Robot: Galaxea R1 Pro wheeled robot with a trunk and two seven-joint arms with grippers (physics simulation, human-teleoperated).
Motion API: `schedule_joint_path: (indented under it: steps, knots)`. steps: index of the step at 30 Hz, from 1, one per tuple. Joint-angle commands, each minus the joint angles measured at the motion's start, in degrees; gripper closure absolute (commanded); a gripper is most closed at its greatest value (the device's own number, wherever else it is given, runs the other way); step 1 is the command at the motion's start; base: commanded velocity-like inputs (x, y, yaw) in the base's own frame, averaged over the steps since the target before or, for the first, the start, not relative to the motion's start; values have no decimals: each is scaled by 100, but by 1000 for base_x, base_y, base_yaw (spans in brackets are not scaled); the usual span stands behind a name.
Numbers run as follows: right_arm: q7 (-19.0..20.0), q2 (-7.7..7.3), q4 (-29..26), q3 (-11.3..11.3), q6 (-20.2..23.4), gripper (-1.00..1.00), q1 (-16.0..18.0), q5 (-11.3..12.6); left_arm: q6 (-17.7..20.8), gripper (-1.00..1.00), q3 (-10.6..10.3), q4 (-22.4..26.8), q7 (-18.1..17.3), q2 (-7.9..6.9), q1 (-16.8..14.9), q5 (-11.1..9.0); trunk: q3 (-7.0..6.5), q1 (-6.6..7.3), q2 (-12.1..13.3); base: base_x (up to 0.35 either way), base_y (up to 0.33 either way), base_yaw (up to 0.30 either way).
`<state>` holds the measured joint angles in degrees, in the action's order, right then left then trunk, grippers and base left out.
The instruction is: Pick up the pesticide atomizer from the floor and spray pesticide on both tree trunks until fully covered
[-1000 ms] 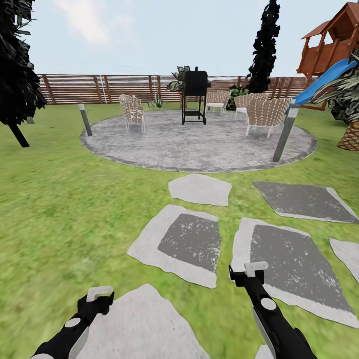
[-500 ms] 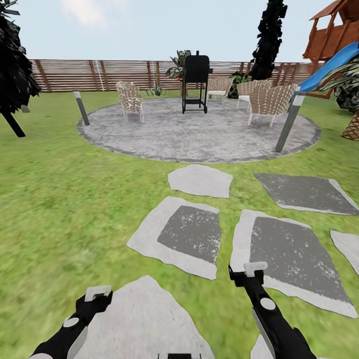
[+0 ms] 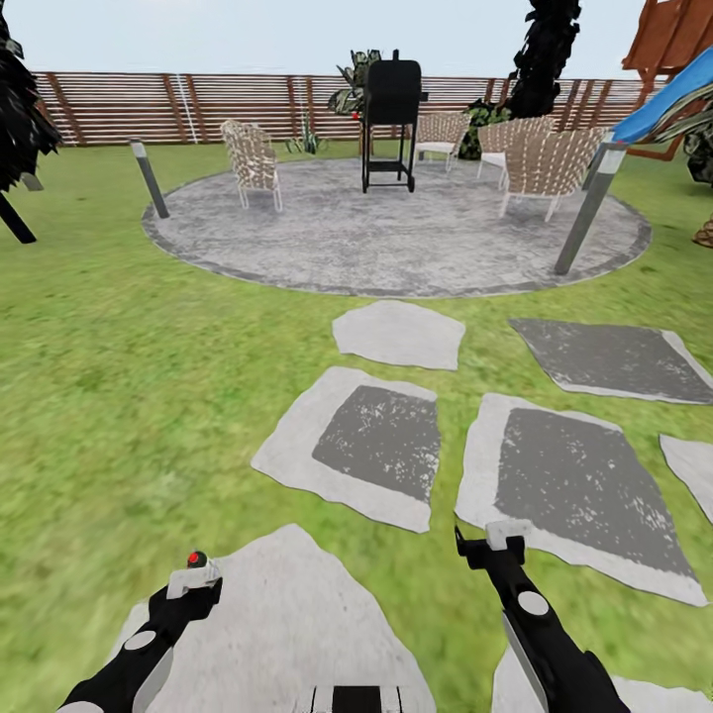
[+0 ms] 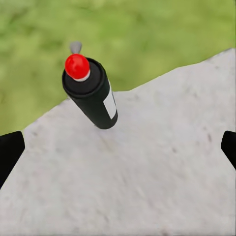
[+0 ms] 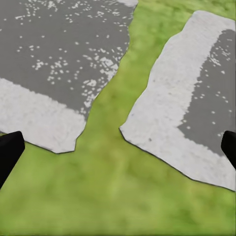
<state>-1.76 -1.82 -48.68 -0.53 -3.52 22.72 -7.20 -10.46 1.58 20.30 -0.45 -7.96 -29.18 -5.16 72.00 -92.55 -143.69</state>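
At the far left a dark-leaved tree (image 3: 18,119) leaned over the green grass lawn (image 3: 129,396). Nearer, the left gripper (image 3: 194,584) hung low over a pale grey stepping stone (image 3: 287,624), its black fingers (image 4: 10,152) set wide apart with nothing between them. The black cylindrical pesticide atomizer with a red cap (image 4: 91,91) stood on that stone close to its edge by the grass, just ahead of the left gripper; its red top (image 3: 196,559) peeked above the gripper. Further on lay more grey paving slabs (image 3: 371,446) and a round stone patio (image 3: 396,238) carrying woven chairs (image 3: 252,160) and a black barbecue (image 3: 392,109), backed by the brown slatted wooden fence (image 3: 198,104). To the right, the right gripper (image 3: 500,543) hovered with fingers (image 5: 10,152) spread open and empty above grass between two slabs.
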Motion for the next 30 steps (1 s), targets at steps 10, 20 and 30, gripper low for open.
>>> schedule_joint_path:
  steps: [10,20,30]
  knots:
    - [0,-8,-10,-8,0,-100,3,8,0,-100,0,0,1,-4,0,-3,305,-25,-14,0,0,103]
    - [0,-21,5,-8,-7,-100,3,0,-193,-100,6,-1,29,1,0,-3,402,-33,-18,1,0,75]
    - [0,-20,11,-1,0,-100,2,-9,-281,-100,6,0,47,12,4,-12,402,-33,-18,150,12,1]
